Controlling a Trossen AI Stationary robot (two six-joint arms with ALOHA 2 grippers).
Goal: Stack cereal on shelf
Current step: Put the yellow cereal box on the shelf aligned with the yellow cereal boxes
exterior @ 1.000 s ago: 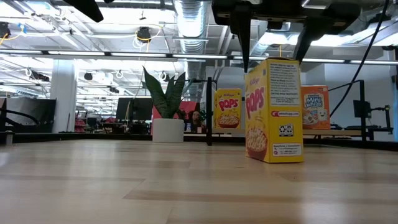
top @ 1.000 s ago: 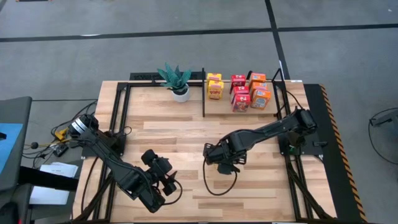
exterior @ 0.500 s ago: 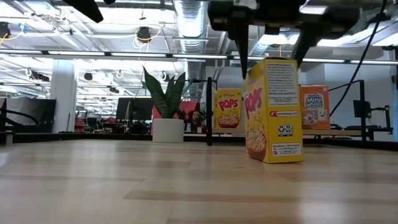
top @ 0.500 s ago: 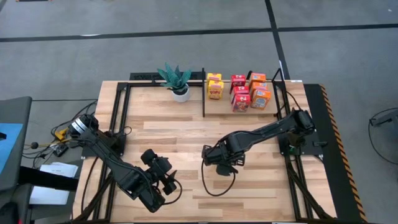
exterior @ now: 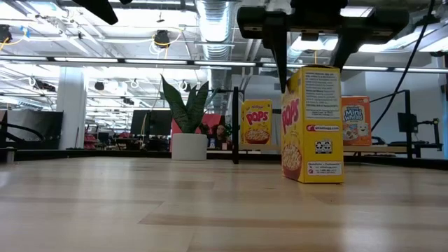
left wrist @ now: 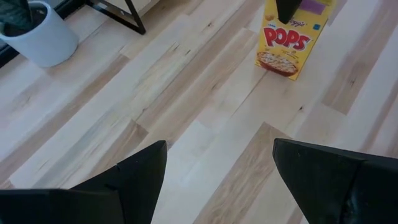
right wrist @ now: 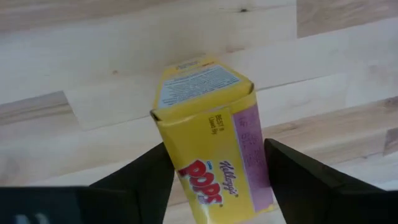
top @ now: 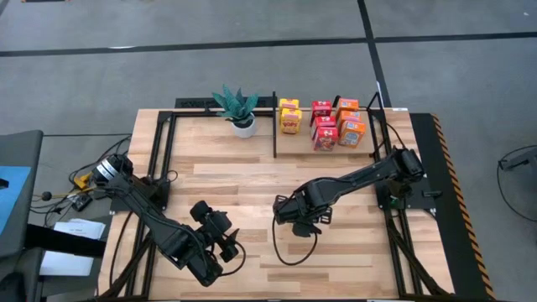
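1. High view: the worktop [top: 252, 180] carries the shelf [top: 331, 153] at its far right, where yellow, red and orange cereal boxes [top: 325, 126] stand.
2. The right pincer [exterior: 311, 66] has dropped lower over the upright Pops box [exterior: 312, 123] at mid-worktop, fingers narrowing around its top but not yet clamped; I judge the pickup is imminent.
3. The left pincer [left wrist: 217, 180] waits near left, spread and empty.
4. From overhead the arm hides the Pops box; contact is unclear.

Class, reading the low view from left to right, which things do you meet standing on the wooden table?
Potted plant → near yellow Pops box.
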